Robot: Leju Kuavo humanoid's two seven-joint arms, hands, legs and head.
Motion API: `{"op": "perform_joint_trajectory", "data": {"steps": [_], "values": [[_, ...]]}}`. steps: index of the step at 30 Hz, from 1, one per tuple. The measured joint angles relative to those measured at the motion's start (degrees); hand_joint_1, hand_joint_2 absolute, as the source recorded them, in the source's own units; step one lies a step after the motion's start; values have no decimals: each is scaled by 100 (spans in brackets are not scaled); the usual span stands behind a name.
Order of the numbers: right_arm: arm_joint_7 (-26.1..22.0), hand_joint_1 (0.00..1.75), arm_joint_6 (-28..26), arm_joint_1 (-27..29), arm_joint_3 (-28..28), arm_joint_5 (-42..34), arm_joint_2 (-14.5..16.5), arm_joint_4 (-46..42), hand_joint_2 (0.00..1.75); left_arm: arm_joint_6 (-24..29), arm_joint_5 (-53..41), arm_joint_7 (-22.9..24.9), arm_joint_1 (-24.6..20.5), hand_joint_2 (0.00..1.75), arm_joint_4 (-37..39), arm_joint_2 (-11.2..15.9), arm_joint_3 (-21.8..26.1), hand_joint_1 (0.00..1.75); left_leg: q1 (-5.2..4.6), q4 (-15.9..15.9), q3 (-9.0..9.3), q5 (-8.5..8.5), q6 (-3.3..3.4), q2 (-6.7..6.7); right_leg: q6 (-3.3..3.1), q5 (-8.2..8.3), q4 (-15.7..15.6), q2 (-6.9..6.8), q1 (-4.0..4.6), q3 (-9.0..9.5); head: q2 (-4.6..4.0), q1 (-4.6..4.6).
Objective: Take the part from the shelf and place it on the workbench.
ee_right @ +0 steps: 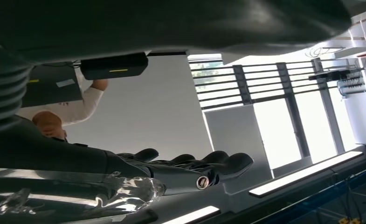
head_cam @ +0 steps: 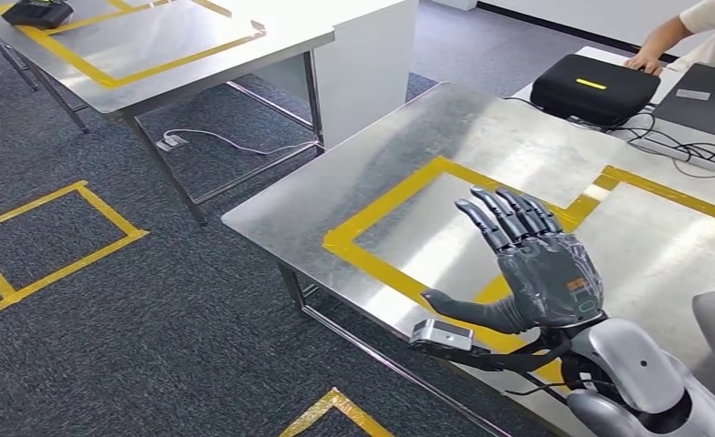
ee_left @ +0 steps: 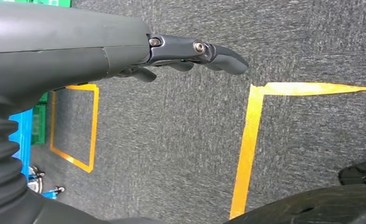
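The workbench [head_cam: 353, 173] is a bare metal table marked with yellow tape rectangles [head_cam: 385, 205]. My right hand [head_cam: 536, 264] is raised over the near edge of the taped rectangle, fingers spread and straight, with nothing in it. The right wrist view looks along the same right hand [ee_right: 190, 168], whose fingers are extended and empty. My left hand [ee_left: 190, 53] hangs above the grey carpet, fingers loosely extended and holding nothing. I cannot pick out the part in any view.
A black case [head_cam: 595, 86] and cables [head_cam: 690, 150] lie at the workbench's far right, where a person's hand [head_cam: 647, 60] rests. A second metal table [head_cam: 153, 55] with a black device [head_cam: 36, 12] stands far left. Yellow tape squares [head_cam: 53, 241] mark the carpet.
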Motion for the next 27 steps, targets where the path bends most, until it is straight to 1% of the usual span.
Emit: {"op": "perform_joint_trajectory", "data": {"steps": [6, 7, 9, 10, 11, 12, 13, 14, 15, 16, 17, 18, 19, 20, 21, 22, 23, 24, 25, 26, 27], "values": [[22, 0, 31, 52, -75, -22, 0, 0, 0, 11, 10, 22, 2, 0, 1, 2, -4, 0, 0, 395, -244, -153, -6, 0, -3, -159, 411, 1, 0, -249, 0, -1], [26, 0, 53, 55, -82, -31, 0, 0, 0, 12, 15, 38, 2, 0, 1, 2, -4, 0, -6, 466, -289, -187, 3, 0, 4, -182, 467, 2, -6, -286, 0, -1], [38, 0, 98, 62, -99, -52, 0, -2, 0, 12, 27, 77, 3, 0, 0, 6, -4, 0, -14, 585, -354, -226, 51, -1, 47, -200, 552, 2, -17, -336, 0, -3], [44, 0, 116, 65, -109, -59, 0, -5, 0, 11, 33, 90, 3, 0, 0, 7, -4, 0, -2, 600, -366, -221, 78, 2, 71, -205, 576, 3, -12, -348, 0, -5], [48, 0, 129, 68, -122, -63, 0, -8, 0, 11, 40, 101, 3, 0, 0, 7, -4, 0, 20, 591, -364, -195, 95, 9, 90, -247, 631, 3, -3, -381, 0, -3], [53, 0, 141, 69, -137, -64, 0, -11, 0, 10, 46, 110, 1, 0, 0, 5, -4, 0, 45, 572, -365, -174, 100, 17, 101, -372, 777, 5, 5, -447, 0, 7], [57, 0, 148, 72, -151, -64, 0, -13, 0, 10, 51, 120, 0, 0, 0, 2, -4, 0, 69, 556, -372, -153, 103, 25, 114, -569, 1054, 5, 7, -568, 0, 16], [62, 0, 154, 79, -162, -66, 0, -12, 0, 10, 58, 128, -2, 0, 0, -1, -3, 0, 76, 570, -395, -147, 104, 31, 129, -826, 1472, 5, -1, -747, 0, 26], [66, 0, 158, 90, -170, -68, 0, -11, 0, 8, 67, 137, -2, 0, 0, -2, -3, 0, 81, 595, -430, -145, 103, 33, 148, -1075, 1955, 5, -8, -940, 0, 34], [68, 0, 160, 108, -175, -70, 0, -11, 0, 5, 76, 143, -1, 0, 0, -5, -2, 0, 84, 629, -470, -144, 100, 36, 165, -1240, 2361, 4, -16, -1105, 0, 34], [69, 0, 162, 127, -181, -73, 0, -11, 0, 2, 85, 146, 0, 0, 0, -8, -2, 0, 90, 672, -517, -143, 93, 37, 180, -1294, 2586, 4, -22, -1182, 0, 33], [71, 0, 162, 139, -190, -76, 0, -11, 0, -3, 93, 150, 0, 0, 0, -12, -2, 0, 102, 724, -569, -144, 79, 37, 195, -1226, 2545, 3, -28, -1129, 0, 34], [73, 0, 162, 145, -197, -79, 0, -11, 0, -5, 98, 152, 0, 0, 0, -18, -2, 0, 122, 789, -626, -149, 55, 34, 216, -1066, 2243, 2, -41, -945, 0, 33], [73, 0, 163, 144, -204, -81, 0, -11, 0, -7, 100, 154, 0, 0, 0, -23, -3, 0, 144, 868, -687, -159, 20, 30, 249, -915, 1788, 2, -60, -686, 0, 34], [74, 0, 166, 147, -208, -81, 0, -10, 0, -8, 101, 155, 0, 0, 1, -23, -3, 0, 162, 938, -746, -168, -25, 20, 253, -787, 1424, 25, -58, -461, 0, 34], [74, 0, 168, 151, -212, -81, 0, -12, 0, -8, 102, 156, 1, 0, 1, -21, -3, 0, 172, 1004, -791, -171, -69, 11, 238, -710, 1186, 51, -56, -324, 0, 36], [74, 0, 174, 153, -215, -81, 0, -14, 0, -8, 102, 157, 2, 0, 2, -19, -3, 0, 174, 1060, -830, -166, -109, 0, 200, -706, 1107, 81, -45, -288, 0, 34], [77, 0, 179, 156, -217, -81, 0, -16, 0, -8, 103, 157, 3, 0, 2, -16, -3, 0, 174, 1092, -863, -149, -146, -9, 134, -698, 1170, 109, -24, -331, 0, 29], [78, 0, 184, 155, -220, -81, 0, -20, 0, -8, 104, 157, 5, 0, 2, -17, -4, 0, 176, 1125, -895, -130, -178, -14, 78, -695, 1194, 111, -29, -396, 0, 26], [80, 0, 190, 152, -220, -81, 0, -22, 0, -8, 104, 157, 7, 0, 2, -19, -4, 0, 180, 1166, -941, -156, -210, -9, 21, -690, 1211, 105, -32, -445, 0, 16], [81, 0, 195, 153, -221, -81, 0, -25, 0, -8, 105, 157, 9, 0, 2, -18, -4, 0, 183, 1266, -1002, -269, -242, 2, -35, -656, 1228, 92, -36, -497, 0, 4]]}}
